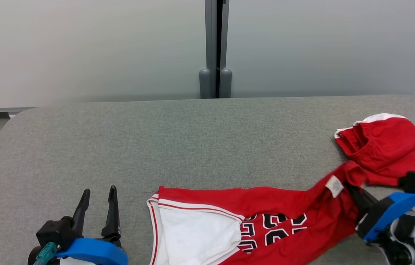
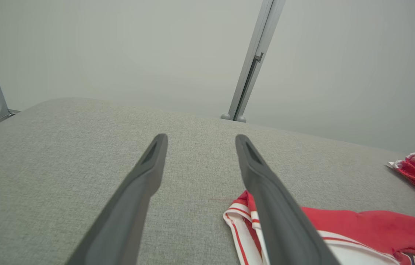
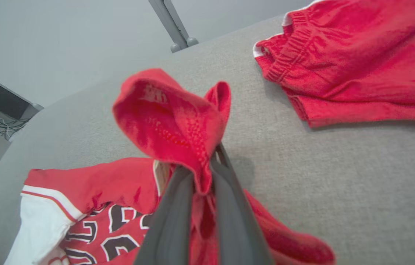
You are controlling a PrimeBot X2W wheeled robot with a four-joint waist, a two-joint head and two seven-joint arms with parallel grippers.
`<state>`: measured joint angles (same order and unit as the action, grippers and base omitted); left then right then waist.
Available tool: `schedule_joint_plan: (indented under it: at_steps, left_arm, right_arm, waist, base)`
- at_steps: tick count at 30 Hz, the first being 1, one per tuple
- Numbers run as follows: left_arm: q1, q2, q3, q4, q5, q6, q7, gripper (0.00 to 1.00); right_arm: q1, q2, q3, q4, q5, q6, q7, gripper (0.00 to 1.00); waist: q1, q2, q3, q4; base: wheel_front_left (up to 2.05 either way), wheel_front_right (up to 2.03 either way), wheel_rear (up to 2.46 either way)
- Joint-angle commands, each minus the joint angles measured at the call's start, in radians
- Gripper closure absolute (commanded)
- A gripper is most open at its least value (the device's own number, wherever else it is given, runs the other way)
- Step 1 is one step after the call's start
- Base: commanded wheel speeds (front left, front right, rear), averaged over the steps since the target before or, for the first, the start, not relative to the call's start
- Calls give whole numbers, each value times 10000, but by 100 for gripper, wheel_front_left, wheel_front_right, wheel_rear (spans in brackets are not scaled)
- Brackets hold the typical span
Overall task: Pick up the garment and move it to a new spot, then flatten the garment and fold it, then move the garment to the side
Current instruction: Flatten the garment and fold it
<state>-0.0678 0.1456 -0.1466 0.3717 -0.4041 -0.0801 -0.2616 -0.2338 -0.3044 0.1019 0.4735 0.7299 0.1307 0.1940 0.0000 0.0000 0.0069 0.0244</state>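
The garment (image 1: 251, 206) is a red jersey with white trim and black numbers. It lies spread on the grey table (image 1: 192, 140) at the front middle, running right. My right gripper (image 1: 353, 187) is shut on the jersey's right end, near its white label. In the right wrist view a bunched red fold of the garment (image 3: 170, 121) stands up out of the right gripper (image 3: 209, 162), pinched between the fingers (image 3: 170, 221). My left gripper (image 1: 99, 191) stands open at the front left, just left of the jersey's white-trimmed edge (image 2: 240, 221). Nothing is between the left gripper (image 2: 201, 140) fingers.
A pair of red shorts (image 1: 384, 147) with an elastic waistband lies crumpled at the right of the table, just beyond my right gripper; the shorts (image 3: 358, 62) also appear in the right wrist view. Grey wall panels with a post (image 1: 215, 48) stand behind the table.
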Motion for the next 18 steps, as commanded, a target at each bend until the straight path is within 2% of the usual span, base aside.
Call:
schedule_joint_plan:
  at_steps: [1,7,10,14,18]
  left_arm:
    - [-12,19,21,26,49,-37,-44,0]
    - [-59,19,53,108,90,-2,-44,0]
    - [-180,-10,-19,199,85,-68,-45,0]
    - [-219,-48,-94,325,100,-77,-45,0]
    - [-263,-35,-118,367,119,-52,-45,0]
  right_arm:
    - [151,144,145,-383,175,1,118,100]
    - [373,1189,849,-1986,1513,3,661,100]
    - [269,1754,1246,-2324,2137,3,889,100]
    - [184,2232,1819,-2174,2726,3,958,100]
    - [20,2461,2195,-1504,3161,3,543,100]
  waist:
    - [0,0,-6,19]
    - [0,0,19,337]
    - [0,0,16,673]
    - [0,0,-46,1253]
    - [0,0,-68,1868]
  base:
    - [0,0,0]
    - [0,0,0]
    - [0,0,0]
    - [0,0,0]
    - [0,0,0]
